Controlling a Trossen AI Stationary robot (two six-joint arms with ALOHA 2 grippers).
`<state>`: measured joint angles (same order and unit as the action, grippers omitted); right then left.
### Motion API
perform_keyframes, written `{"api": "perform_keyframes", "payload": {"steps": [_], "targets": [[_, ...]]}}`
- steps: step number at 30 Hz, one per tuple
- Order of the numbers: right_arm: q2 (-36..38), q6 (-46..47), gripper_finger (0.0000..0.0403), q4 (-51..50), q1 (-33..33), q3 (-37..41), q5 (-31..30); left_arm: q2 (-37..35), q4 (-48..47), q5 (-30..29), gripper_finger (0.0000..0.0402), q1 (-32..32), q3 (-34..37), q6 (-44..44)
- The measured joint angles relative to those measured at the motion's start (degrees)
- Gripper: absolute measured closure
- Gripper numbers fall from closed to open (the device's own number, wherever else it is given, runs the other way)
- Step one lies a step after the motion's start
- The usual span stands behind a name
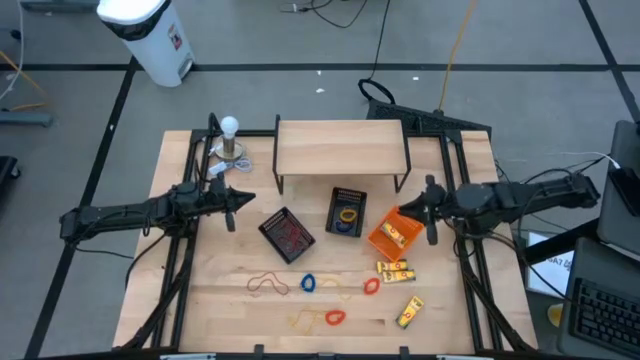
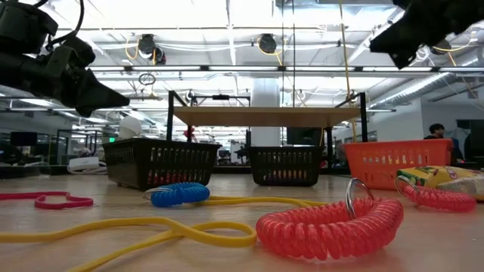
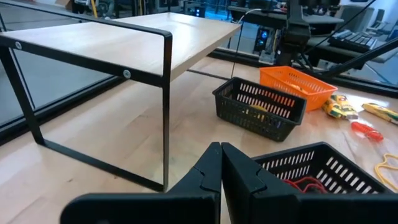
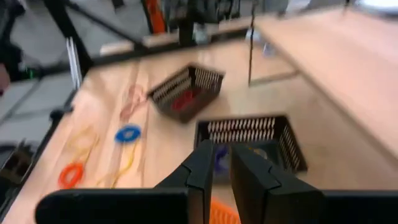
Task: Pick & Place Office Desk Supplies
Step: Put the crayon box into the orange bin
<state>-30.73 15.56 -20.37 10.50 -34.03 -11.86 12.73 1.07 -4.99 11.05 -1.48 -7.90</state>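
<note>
Loose on the table's near half lie a red loop (image 1: pixel 265 284), a blue coil (image 1: pixel 308 284), a red coil (image 1: pixel 371 286), an orange coil (image 1: pixel 335 318), a yellow loop (image 1: pixel 303 320) and yellow packets (image 1: pixel 396 268) (image 1: pixel 410 312). My left gripper (image 3: pixel 221 163) is shut and empty, raised beside the left black mesh tray (image 1: pixel 288 233). My right gripper (image 4: pixel 222 163) hangs above the orange tray (image 1: pixel 394 233), empty, with only a narrow gap between its fingers. The blue coil (image 2: pixel 179 194) and the red coil (image 2: pixel 330 225) also show in the low view.
The left mesh tray holds red loops. A second mesh tray (image 1: pixel 347 212) holds a yellow and a blue loop. The orange tray holds a yellow packet. A wooden shelf on black legs (image 1: pixel 340 148) stands at the back, with a white ball on a stand (image 1: pixel 230 140) to its left.
</note>
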Motion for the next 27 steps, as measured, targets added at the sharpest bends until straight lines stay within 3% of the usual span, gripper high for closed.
{"api": "perform_keyframes", "payload": {"steps": [7,12,16,21,27], "targets": [[-8.38,7.80,0.0361,-18.55,7.76,-11.61,3.10,0.00,-0.05,-0.01,0.0398,0.00,0.00,0.07],[-13.92,13.72,0.0386,-22.60,13.88,-14.26,7.30,0.00,-0.12,-0.01,0.0398,0.00,0.00,0.11],[-18.49,19.54,0.0398,-25.55,17.44,-14.24,7.37,0.00,-0.59,-0.01,0.0398,0.00,-0.02,0.22],[-24.39,27.19,0.0366,-31.13,18.93,-14.24,6.70,0.00,-0.97,-0.01,0.0398,0.01,-0.07,0.20],[-31.27,27.95,0.0285,-29.43,22.49,-14.24,9.15,0.00,-1.06,-0.01,0.0398,0.00,-0.07,0.00]]}}
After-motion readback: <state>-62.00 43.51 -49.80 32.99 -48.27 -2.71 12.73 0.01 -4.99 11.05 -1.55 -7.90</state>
